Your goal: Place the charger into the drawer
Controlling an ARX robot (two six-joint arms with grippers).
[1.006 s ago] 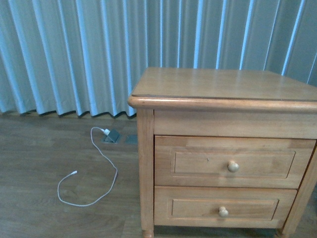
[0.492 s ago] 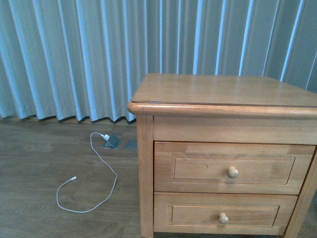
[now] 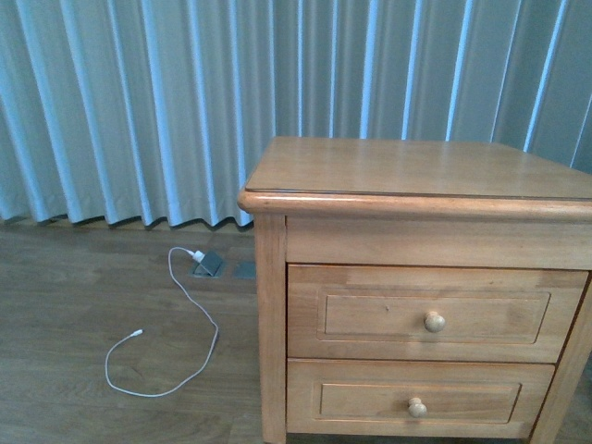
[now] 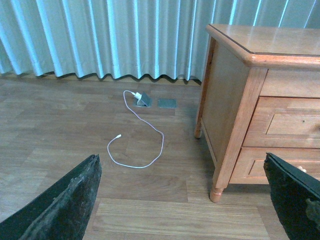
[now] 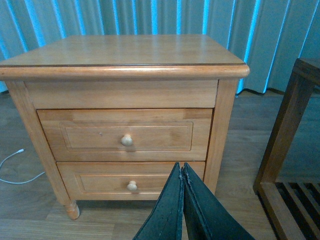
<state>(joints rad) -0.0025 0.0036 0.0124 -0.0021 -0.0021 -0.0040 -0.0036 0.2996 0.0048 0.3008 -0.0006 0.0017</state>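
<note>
A thin white cable (image 3: 176, 324) lay on the floor at left; the charger itself showed at the floor outlet. The left gripper (image 4: 182, 200) hung spread wide and empty. The upper drawer (image 3: 435, 313) sat closed, so its knob (image 3: 434, 321) wanted a square, centred pinch. The right gripper (image 5: 183, 172) was pressed closed, empty.

A thin white cable (image 3: 176, 324) loops on the wood floor (image 3: 65, 305) beside the nightstand (image 3: 416, 176), ahead of the left gripper (image 4: 182, 200). Pleated curtains (image 3: 139, 102) hang behind. Dark slatted furniture (image 5: 290, 150) stands beside the right gripper (image 5: 182, 200).
</note>
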